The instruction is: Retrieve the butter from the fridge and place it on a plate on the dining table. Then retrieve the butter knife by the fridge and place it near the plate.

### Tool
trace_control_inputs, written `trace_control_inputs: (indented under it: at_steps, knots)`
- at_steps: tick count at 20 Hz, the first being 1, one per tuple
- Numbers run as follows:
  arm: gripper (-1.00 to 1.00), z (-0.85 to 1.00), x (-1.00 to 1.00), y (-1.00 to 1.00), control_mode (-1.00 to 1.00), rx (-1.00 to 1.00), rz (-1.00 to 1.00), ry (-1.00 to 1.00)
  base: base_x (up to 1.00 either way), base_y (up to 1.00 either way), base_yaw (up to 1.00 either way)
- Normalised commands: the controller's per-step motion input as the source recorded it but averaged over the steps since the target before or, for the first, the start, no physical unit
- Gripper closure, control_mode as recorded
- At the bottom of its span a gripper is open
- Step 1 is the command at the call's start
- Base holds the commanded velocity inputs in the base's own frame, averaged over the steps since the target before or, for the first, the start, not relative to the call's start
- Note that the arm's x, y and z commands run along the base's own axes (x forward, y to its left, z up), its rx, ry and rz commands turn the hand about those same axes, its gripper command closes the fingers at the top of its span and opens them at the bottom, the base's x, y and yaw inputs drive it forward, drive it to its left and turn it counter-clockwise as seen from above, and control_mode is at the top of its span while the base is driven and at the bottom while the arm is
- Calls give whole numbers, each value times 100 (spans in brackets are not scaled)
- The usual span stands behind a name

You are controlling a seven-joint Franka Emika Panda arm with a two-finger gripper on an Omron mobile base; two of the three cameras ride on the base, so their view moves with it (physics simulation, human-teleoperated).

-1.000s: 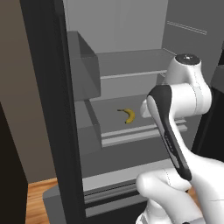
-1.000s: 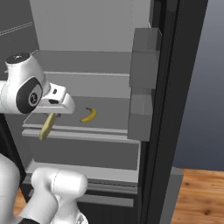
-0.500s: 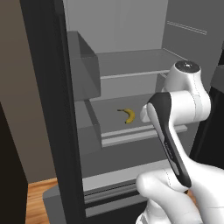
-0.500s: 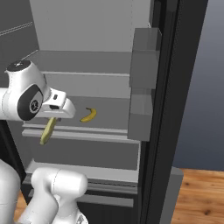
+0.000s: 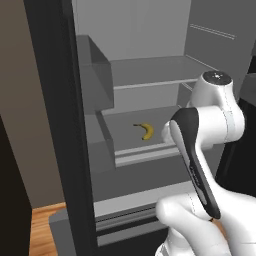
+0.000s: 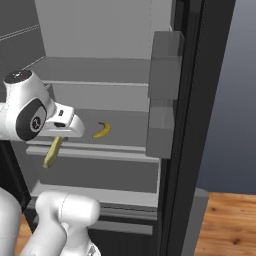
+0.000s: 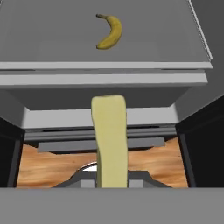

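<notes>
Right base view shows the white arm reaching in front of the open fridge (image 6: 185,100), its gripper (image 6: 59,141) just outside the front edge of a light grey shelf (image 6: 95,149). A pale yellow stick, the butter (image 6: 52,152), hangs down from the hand, tilted, its lower end in front of the shelf lip and clear of every surface. The fingers are clenched on the butter's upper end, though the white hand housing hides the contact itself in this view. On the shelf behind, a banana (image 6: 102,130) lies flat, apart from the butter and to its right. A grey door bin (image 6: 162,95) sits on the inside of the black door at the right, and wooden floor (image 6: 225,220) shows beyond the door's lower edge.

In the hand view the butter (image 7: 110,140) runs from between the fingertips at the bottom up toward the middle of the picture, its far end squared off and just below the shelf's front edge (image 7: 105,78). The banana (image 7: 109,31) rests further back on that same shelf, curved. Below the shelf, a strip of the wooden floor (image 7: 43,168) is visible.

In the left base view the arm's elbow and forearm cover the hand; the banana (image 5: 146,130) lies on the middle shelf to their left, and the black door edge (image 5: 60,125) stands at the left.
</notes>
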Motion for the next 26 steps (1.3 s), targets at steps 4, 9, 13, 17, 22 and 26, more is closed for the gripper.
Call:
trace_control_inputs:
  at_steps: [4,9,13,17,22,26]
  knots:
    - [100,0,0,0,100,0,0,0,-49,-3,0]
    - [100,0,0,0,100,0,0,0,-65,-1,0]
    - [100,0,0,0,100,0,0,0,-79,0,0]
    - [100,0,0,0,100,0,0,0,-85,0,0]
    - [100,0,0,0,100,0,0,0,-68,1,-6]
    - [100,0,0,0,100,0,0,0,-41,0,-25]
